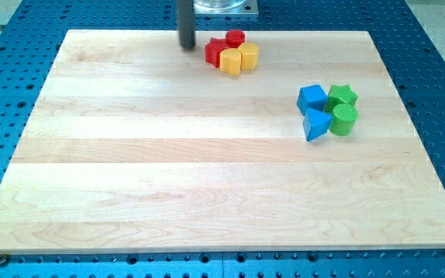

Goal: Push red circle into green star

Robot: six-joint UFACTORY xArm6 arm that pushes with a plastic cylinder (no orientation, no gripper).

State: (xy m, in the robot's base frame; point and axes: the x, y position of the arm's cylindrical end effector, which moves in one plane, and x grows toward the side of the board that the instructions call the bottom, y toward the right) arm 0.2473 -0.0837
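Ideally my tip (186, 46), a bare dark rod with no claw to report, swings behind the small red cylinder-shaped circle block (235, 37) and drives it steadily toward the green star-shaped block (342, 95).

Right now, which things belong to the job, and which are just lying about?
Job: red circle, green star, my tip at the red-yellow cluster's left.

Lying about: red block, two yellow blocks, blue cube, blue triangle, green cylinder.

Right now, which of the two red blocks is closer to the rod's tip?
The red star-shaped block, at the cluster's left end beside my tip. The red circle sits farther toward the view's right, above the yellow blocks.
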